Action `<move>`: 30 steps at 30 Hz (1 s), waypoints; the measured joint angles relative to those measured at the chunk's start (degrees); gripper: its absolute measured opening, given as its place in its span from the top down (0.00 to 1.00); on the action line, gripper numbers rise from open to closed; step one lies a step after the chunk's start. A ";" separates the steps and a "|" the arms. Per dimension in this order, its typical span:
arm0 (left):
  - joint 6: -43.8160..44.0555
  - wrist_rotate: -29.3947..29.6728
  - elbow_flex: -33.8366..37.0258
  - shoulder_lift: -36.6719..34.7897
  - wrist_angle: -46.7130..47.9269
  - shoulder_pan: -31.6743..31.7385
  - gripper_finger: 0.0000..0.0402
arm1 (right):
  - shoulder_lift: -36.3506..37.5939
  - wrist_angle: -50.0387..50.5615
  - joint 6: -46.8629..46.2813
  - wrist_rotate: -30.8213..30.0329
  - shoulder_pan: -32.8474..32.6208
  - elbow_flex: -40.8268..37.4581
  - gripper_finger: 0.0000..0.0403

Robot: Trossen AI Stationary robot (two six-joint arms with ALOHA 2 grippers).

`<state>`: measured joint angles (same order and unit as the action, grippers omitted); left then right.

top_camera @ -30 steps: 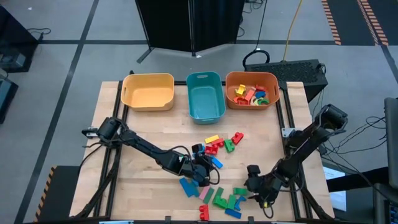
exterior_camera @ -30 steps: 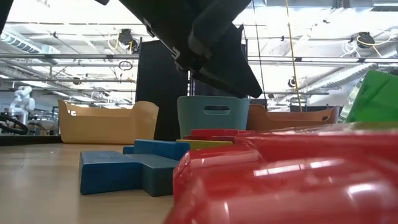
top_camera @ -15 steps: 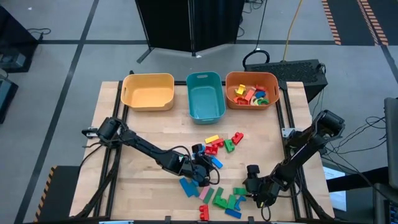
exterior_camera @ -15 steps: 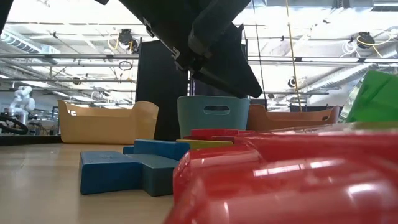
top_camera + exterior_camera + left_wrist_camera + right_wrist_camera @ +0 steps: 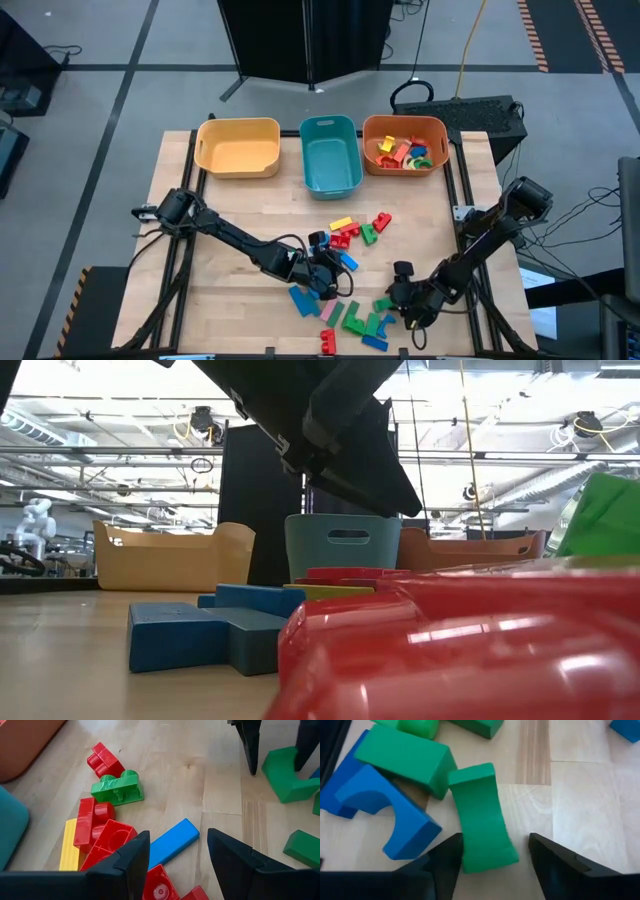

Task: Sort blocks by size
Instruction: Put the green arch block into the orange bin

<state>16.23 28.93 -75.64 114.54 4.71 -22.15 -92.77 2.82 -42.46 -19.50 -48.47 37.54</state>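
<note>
Since a second ago we see the right tool (image 5: 397,297) slide a little inward along the near edge of the tabletop (image 5: 240,210), closer to the green blocks; the left tool (image 5: 328,270) has kept its place. Nearest to us in the low view, a glossy red block (image 5: 450,650) fills the foreground, with a blue block (image 5: 200,635) just beyond it. In the right wrist view the right tool's fingers stand spread on either side of a curved green block (image 5: 482,817), which lies against a larger green block (image 5: 402,757) and beside a blue arch piece (image 5: 380,815); we cannot tell whether the fingers touch it. The left tool sits low over the middle cluster, fingers spread, with a blue bar (image 5: 172,841) lying between them, red pieces (image 5: 100,827) and a yellow bar (image 5: 67,845) beside it, and a green brick (image 5: 120,787) farther on. At the far edge stand a yellow bin (image 5: 238,146), a teal bin (image 5: 330,152), and an orange bin (image 5: 404,128) holding small mixed blocks (image 5: 400,152).
</note>
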 joint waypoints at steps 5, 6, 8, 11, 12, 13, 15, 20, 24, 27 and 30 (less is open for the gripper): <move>-0.01 0.00 0.00 0.00 0.04 -0.11 0.52 | 0.04 -0.03 0.66 1.74 0.05 0.00 0.61; -0.02 0.00 0.00 0.00 0.04 -0.11 0.52 | 0.06 -0.06 1.02 1.89 0.05 0.00 0.63; -0.02 0.00 0.00 0.00 0.04 -0.11 0.52 | 0.08 -0.12 1.65 2.05 0.03 0.00 0.66; 0.00 0.01 0.00 0.00 0.04 -0.11 0.52 | 0.09 -0.14 2.65 1.90 0.03 0.00 0.68; 0.00 0.01 0.00 0.00 0.04 -0.11 0.52 | 0.09 -0.14 2.67 1.79 0.03 0.00 0.69; 0.00 0.01 0.00 0.00 0.04 -0.11 0.52 | 0.09 -0.14 2.75 1.71 0.03 0.00 0.69; -0.02 0.02 0.00 0.00 0.05 -0.11 0.52 | 0.09 -0.14 2.82 1.57 0.03 0.00 0.69; -0.02 0.02 0.00 0.00 0.07 -0.11 0.52 | 0.32 0.38 3.08 -0.87 0.02 -0.06 0.69; -0.04 0.02 0.00 0.00 0.05 -0.11 0.52 | 2.02 2.15 6.90 -5.96 0.99 -0.09 0.69; -0.04 0.02 0.00 0.00 0.08 -0.11 0.52 | 3.78 4.66 9.12 -8.89 3.20 -0.09 0.69; -0.04 0.02 0.00 0.00 0.10 -0.10 0.52 | 5.72 6.38 11.27 -9.16 5.94 -0.09 0.69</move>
<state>16.19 28.95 -75.64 114.54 4.81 -22.25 -87.05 9.21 -31.19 -28.67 -42.53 37.45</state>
